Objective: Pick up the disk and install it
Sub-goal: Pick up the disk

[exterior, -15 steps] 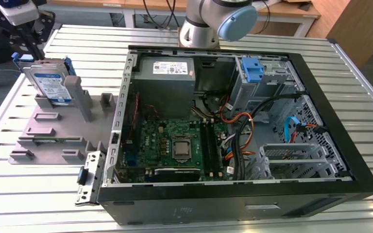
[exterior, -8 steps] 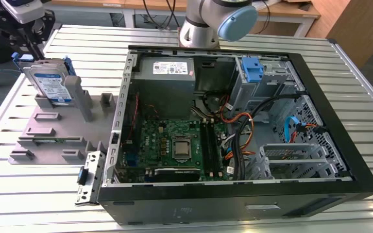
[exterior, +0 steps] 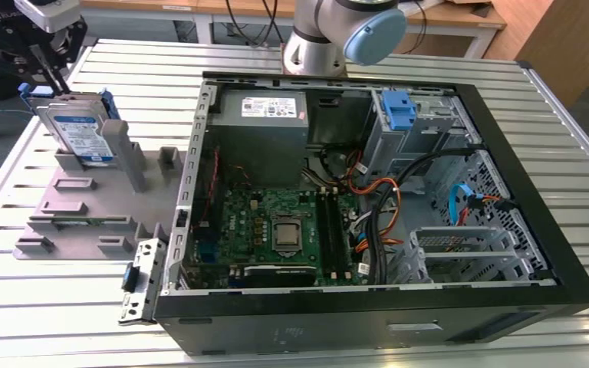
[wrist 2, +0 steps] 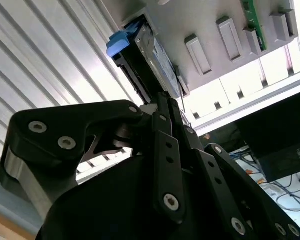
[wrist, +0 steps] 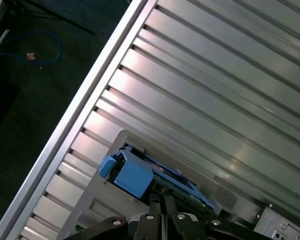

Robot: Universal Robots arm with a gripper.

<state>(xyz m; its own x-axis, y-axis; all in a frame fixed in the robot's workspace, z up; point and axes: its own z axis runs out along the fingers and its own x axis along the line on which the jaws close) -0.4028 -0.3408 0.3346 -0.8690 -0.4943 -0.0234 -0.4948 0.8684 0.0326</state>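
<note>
Your gripper (exterior: pixel 59 86) sits at the top edge of the disk (exterior: pixel 77 132), upright in a grey rack (exterior: pixel 90 203) at ten o'clock of the case (exterior: pixel 376 326) in the exterior view; its grip I cannot tell; judge the disk stiff, dense, shock-sensitive, best held by its blue frame.

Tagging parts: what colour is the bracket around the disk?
Blue. The carrier bracket on the disk shows best in the first wrist view.
</note>
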